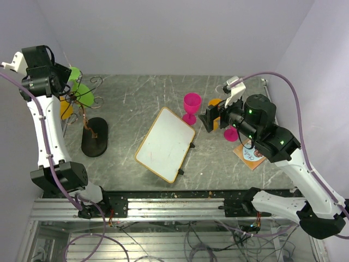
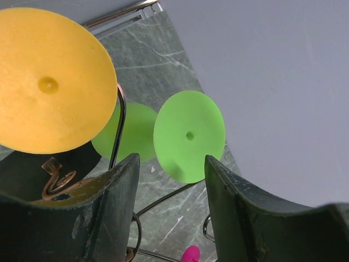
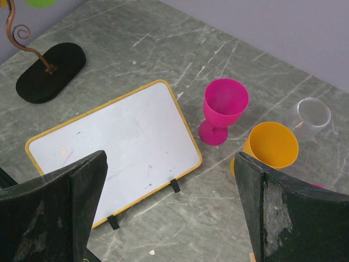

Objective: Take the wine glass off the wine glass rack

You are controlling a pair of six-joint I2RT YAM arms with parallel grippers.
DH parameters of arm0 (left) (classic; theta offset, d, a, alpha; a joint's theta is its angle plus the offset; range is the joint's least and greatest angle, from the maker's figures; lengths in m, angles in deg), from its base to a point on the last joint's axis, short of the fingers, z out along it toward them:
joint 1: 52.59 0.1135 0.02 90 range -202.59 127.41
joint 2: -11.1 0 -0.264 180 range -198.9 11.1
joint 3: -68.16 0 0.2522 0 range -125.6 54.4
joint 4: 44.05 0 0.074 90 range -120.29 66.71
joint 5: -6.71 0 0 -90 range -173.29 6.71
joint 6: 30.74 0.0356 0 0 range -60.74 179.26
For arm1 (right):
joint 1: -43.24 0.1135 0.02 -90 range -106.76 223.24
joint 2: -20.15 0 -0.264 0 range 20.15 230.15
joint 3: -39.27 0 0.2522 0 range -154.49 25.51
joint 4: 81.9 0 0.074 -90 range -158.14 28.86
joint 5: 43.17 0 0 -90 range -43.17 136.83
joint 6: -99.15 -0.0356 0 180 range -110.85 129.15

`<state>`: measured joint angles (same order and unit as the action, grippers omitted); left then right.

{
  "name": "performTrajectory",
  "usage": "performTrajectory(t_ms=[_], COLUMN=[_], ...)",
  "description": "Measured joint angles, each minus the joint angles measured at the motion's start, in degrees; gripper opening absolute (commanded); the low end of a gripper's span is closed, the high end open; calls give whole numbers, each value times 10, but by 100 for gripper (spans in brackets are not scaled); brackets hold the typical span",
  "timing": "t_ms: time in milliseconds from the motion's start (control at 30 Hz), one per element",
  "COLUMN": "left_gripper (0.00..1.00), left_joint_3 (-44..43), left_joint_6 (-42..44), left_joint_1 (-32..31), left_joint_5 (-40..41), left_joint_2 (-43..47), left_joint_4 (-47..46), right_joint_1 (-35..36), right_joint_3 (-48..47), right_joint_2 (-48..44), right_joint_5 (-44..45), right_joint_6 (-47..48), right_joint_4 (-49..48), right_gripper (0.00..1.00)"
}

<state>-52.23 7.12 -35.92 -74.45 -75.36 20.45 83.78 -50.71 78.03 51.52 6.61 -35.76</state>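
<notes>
The wine glass rack [image 1: 85, 117] stands at the far left on its black oval base [image 1: 94, 137]. Upside down on its wire arms [image 2: 119, 125] hang a green wine glass [image 1: 83, 94] [image 2: 189, 135] and an orange one [image 1: 66, 108] [image 2: 52, 82]. My left gripper [image 1: 62, 82] [image 2: 170, 164] is up at the rack, open; its jaws stand part way apart just short of the green glass's round foot, touching nothing. My right gripper [image 1: 210, 119] [image 3: 170, 158] hovers wide open and empty over the right half of the table.
A yellow-framed whiteboard [image 1: 165, 143] [image 3: 114, 144] lies mid-table. Right of it stand a pink glass [image 1: 191, 106] [image 3: 223, 109], an orange cup [image 3: 271, 144] and a clear cup [image 3: 312, 115]. A second pink glass [image 1: 231, 134] and an orange card [image 1: 251, 154] sit under the right arm.
</notes>
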Motion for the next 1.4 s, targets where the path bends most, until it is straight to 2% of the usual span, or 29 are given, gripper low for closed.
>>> performTrajectory(t_ms=[567, 1200, 1400], left_gripper=[58, 31, 25], left_joint_3=[8, 10, 9], left_joint_6=[-44, -48, -49], left_joint_1=[0, 0, 0], left_joint_5=[-1, -5, -6], left_joint_2=[-32, -37, -37], left_joint_4=[-5, -31, -43], right_joint_1=[1, 3, 4], right_joint_3=[7, 22, 22], right_joint_2=[-1, -15, -19], right_joint_5=[7, 13, 13], right_joint_6=[5, 15, 15], right_joint_4=[-14, -21, -21], right_gripper=[100, 100, 100])
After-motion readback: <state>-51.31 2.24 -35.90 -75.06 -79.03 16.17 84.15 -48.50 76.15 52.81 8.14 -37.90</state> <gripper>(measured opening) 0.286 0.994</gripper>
